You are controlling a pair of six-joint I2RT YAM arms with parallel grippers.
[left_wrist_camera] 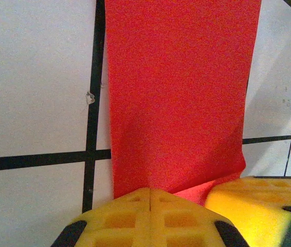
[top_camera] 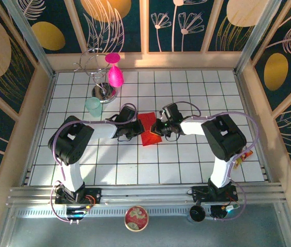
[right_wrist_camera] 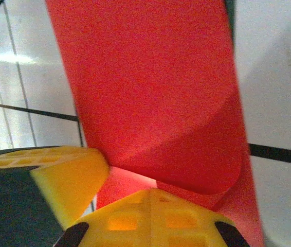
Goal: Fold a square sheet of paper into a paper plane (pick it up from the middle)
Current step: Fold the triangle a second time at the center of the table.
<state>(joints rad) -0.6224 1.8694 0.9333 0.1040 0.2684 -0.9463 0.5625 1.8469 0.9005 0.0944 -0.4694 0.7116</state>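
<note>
Now I see my left hand (left_wrist_camera: 149, 191) and right hand (right_wrist_camera: 149, 193) each pinched shut on opposite edges of the curled square sheet of paper (top_camera: 148, 130) over the desk (top_camera: 186, 160).

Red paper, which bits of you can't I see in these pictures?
- Left wrist view: red paper's near edge hides behind the left fingers; its far end is cut off at the top.
- Right wrist view: blurry; the curl hides what's beneath, right fingers cover its edge.
- Top view: fingers cover its sides; creases too small.
</note>
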